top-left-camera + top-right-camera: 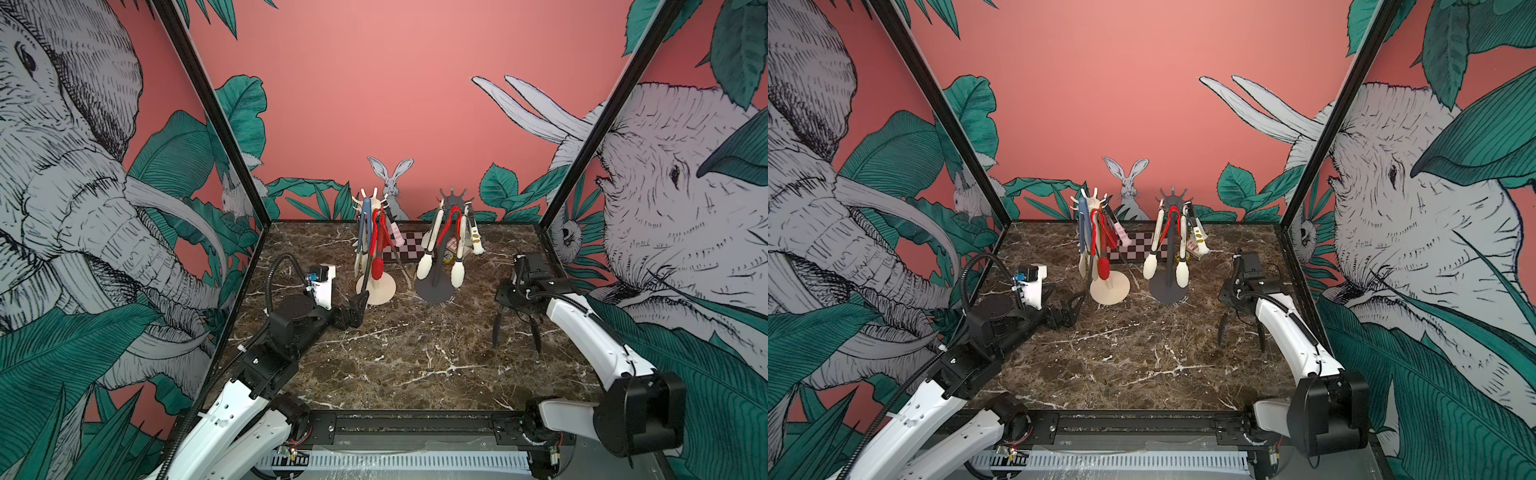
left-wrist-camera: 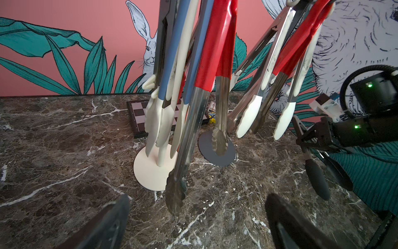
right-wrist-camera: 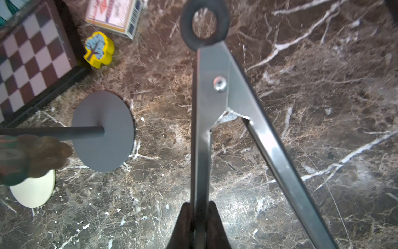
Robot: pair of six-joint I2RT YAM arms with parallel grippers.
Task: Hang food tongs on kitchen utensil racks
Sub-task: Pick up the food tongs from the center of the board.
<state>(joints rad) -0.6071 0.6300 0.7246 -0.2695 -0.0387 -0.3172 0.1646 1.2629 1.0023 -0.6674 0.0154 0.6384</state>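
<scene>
Right hand [image 3: 199, 208] pinching tongs [image 3: 200, 129], marble tabletop [image 3: 323, 86]

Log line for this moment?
left gripper: open, empty | right gripper: shut on black-tipped tongs | cream rack: loaded | grey rack: loaded

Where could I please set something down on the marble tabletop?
Crowded: the back, around the cream-white rack, dark grey rack and checkered board. Bare: the near middle of the brown marble tabletop, between the rack bases and the front edge.
</scene>
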